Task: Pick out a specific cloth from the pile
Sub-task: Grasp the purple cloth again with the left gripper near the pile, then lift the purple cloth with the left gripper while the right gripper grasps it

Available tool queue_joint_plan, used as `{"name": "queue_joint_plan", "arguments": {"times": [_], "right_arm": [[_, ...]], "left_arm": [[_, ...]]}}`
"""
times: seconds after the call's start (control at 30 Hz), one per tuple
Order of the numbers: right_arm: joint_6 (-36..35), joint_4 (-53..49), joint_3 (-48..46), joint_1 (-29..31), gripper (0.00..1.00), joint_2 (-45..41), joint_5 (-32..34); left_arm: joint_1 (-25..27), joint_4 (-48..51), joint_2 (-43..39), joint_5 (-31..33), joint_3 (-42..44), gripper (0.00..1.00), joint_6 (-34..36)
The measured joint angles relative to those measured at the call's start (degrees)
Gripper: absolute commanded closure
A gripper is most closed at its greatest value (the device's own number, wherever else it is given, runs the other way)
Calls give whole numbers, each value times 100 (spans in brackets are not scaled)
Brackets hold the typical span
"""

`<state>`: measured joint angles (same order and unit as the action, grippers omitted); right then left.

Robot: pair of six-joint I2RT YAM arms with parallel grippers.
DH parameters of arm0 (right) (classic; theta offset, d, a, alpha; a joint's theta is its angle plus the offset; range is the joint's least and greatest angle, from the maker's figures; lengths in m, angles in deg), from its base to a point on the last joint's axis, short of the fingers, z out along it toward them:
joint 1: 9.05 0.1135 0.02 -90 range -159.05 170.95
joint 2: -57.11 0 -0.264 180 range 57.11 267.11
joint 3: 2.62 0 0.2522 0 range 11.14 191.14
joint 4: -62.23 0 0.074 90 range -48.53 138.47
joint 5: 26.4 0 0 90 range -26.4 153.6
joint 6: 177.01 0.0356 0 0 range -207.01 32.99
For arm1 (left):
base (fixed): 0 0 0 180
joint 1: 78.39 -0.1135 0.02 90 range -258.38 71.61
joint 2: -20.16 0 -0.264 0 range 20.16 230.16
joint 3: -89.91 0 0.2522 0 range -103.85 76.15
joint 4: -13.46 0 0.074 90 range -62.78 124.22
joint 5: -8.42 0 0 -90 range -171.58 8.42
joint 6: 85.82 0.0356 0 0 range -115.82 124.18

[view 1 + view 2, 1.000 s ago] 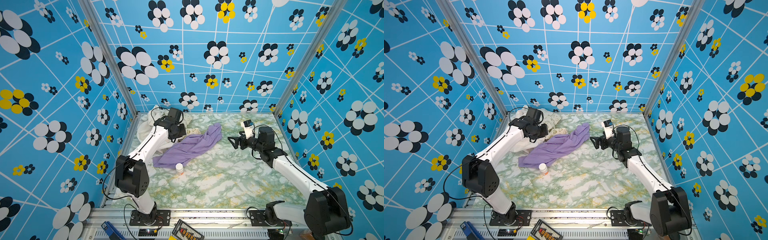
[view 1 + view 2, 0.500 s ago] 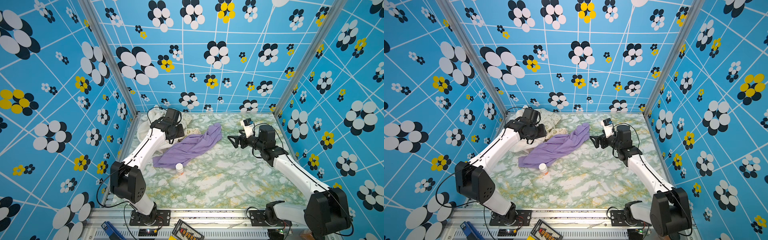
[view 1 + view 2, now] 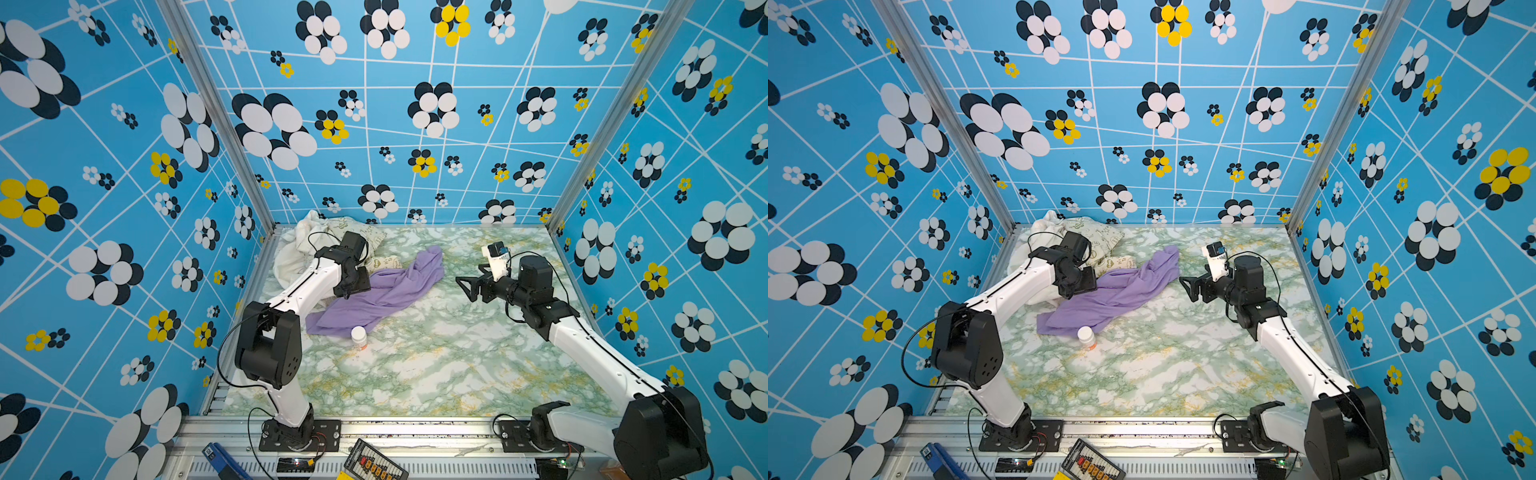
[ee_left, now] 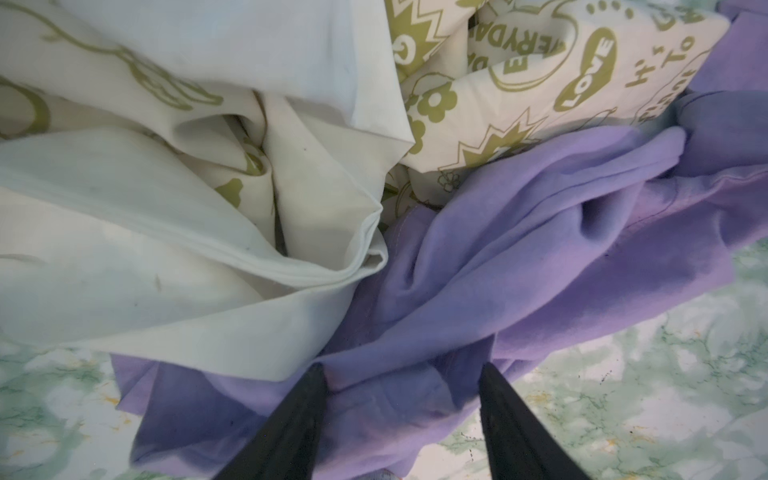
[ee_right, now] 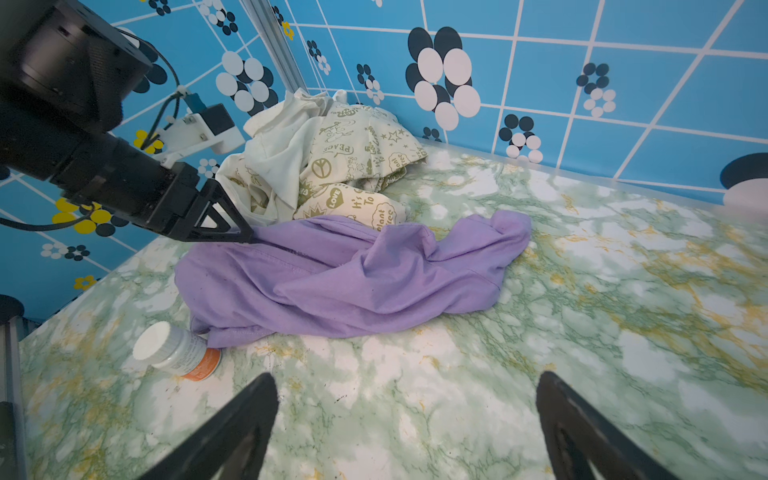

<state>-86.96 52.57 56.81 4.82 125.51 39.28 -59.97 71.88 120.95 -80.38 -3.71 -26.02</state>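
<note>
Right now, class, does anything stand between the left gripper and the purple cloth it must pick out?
Nothing visible does. The left gripper sits right at the purple cloth, jaws open, straddling a fold. The white cloth overlaps the purple one just beside one finger, so a stray pinch might catch it too.

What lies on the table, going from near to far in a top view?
White-capped bottle → lavender cloth → pile of white and green-printed cloths in the far left corner.

top views high, looking down (near-identical), wrist views share the cloth [image 5: 353, 270]
</note>
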Motion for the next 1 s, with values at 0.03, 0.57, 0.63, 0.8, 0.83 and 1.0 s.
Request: {"name": "queue_joint_plan", "arguments": {"times": [0.03,0.57,0.63,0.8,0.83,1.0], "right_arm": [[17,-13,-33,0,1,-46,7],[168,-94,-337,48,1,-546,243],[190,-94,-365,48,1,-555,264],[214,-98,-391,74,1,-592,304],[214,-98,-391,74,1,-608,304],[212,-105,-387,74,1,-647,323]], "left_arm": [[0,2,63,20,0,46,13],[2,13,122,81,-22,100,111],[2,13,-2,85,-129,100,127],[2,11,-385,96,-730,100,192],[2,4,-442,101,-868,100,203],[44,-166,-741,105,-1493,100,289]]}}
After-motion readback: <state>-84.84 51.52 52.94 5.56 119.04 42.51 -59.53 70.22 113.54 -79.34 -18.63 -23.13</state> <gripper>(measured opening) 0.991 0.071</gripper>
